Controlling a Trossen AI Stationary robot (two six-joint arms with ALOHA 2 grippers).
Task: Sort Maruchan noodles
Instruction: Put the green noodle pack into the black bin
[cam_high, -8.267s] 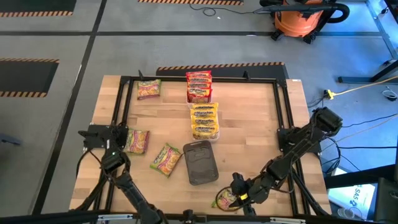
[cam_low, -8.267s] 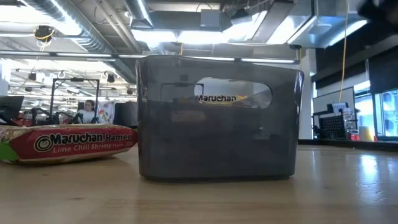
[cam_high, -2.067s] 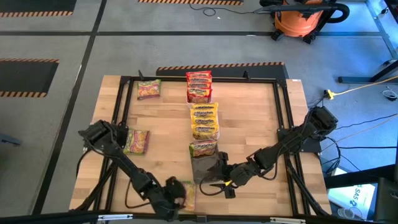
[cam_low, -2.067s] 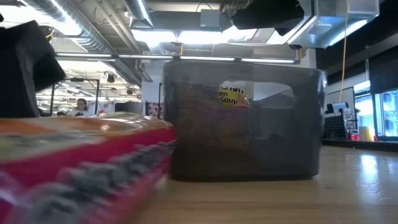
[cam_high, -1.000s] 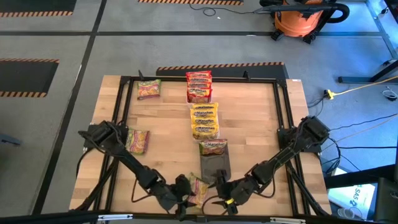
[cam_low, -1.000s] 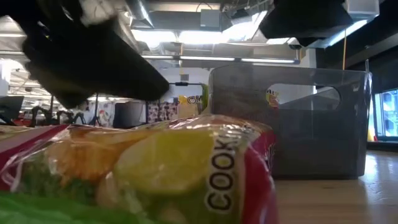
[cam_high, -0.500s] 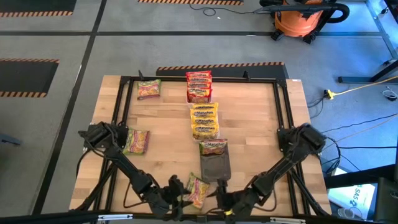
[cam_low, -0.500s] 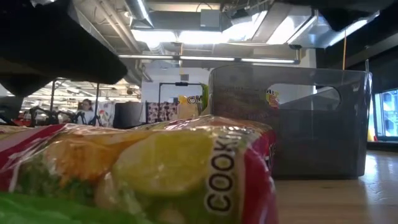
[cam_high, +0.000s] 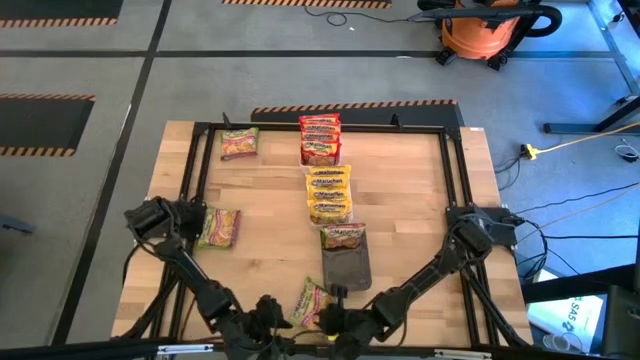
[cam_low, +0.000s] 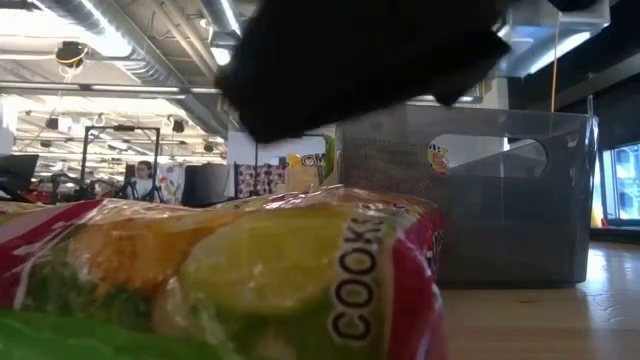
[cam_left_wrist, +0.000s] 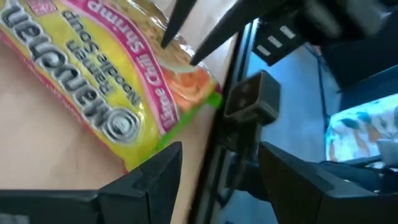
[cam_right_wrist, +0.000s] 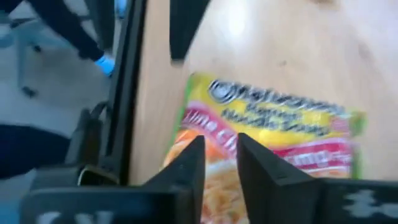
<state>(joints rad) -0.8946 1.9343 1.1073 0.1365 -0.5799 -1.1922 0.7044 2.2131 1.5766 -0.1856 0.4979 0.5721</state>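
Maruchan noodles packet (cam_high: 310, 300) lies flat at the bench's (cam_high: 260, 200) near edge, the right gripper (cam_right_wrist: 219, 163) narrowing its jaws over one end and the left gripper (cam_left_wrist: 217, 158) open beside it, so a shallow pinch could slip off the crinkly wrapper.

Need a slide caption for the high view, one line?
Both arms converge on a lime chili shrimp packet at the table's near edge, beside the dark tray holding one packet.
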